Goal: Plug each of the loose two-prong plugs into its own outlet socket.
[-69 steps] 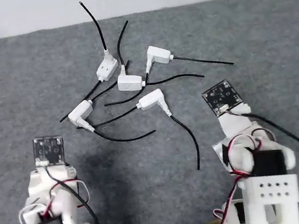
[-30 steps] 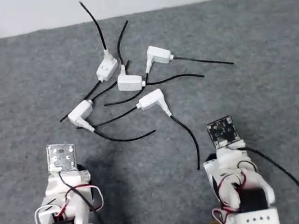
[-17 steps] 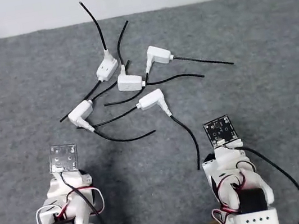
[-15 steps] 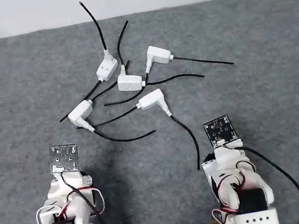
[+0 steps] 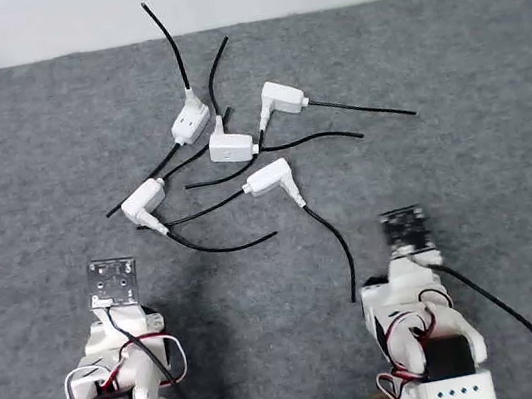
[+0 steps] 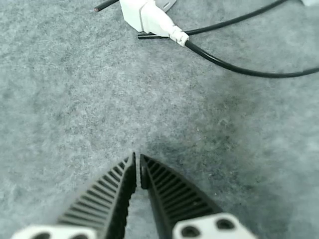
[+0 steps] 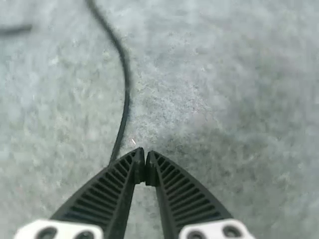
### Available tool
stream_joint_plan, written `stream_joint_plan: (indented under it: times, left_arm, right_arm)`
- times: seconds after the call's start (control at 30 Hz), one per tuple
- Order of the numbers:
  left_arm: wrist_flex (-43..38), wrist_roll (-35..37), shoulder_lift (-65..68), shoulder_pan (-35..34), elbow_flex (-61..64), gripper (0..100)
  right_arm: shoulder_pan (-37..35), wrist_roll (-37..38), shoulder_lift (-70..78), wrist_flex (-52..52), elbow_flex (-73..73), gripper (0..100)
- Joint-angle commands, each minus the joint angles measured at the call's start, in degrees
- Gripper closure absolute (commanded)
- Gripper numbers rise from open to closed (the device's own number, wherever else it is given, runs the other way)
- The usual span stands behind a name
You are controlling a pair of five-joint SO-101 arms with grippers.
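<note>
Grey felt table (image 5: 497, 122): five white plug pieces (image 5: 229, 147) clustered mid-table, black cords (image 5: 340, 240) crossed. Closed, empty, well apart from cluster: left pincer (image 6: 138, 172), right pincer (image 7: 145, 167). Risk: lifting one piece likely drags neighbours via crossed cords; loose cord (image 7: 127, 99) by right pincer may snag.

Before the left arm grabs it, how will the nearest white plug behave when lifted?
The white plug looks small and blocky, so probably light and rigid. Its black cord lies in a loose curve, so it will likely dangle and drag.
</note>
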Motion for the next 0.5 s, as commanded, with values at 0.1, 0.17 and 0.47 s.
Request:
stream_joint_plan:
  times: [0.1,0.17,0.47]
  left_arm:
    - [0.1,12.3,-0.8,0.3,-0.4,99]
    - [0.1,12.3,-0.8,0.3,-0.4,99]
    - [0.3,8.0,-0.8,0.3,-0.4,99]
  right_arm:
    - [1.4,-12.1,-0.5,-0.9,1.0,99.1]
    - [0.2,-11.4,-0.6,0.4,1.0,99.1]
    - [-0.7,-1.8,-0.7,-0.2,1.0,99.1]
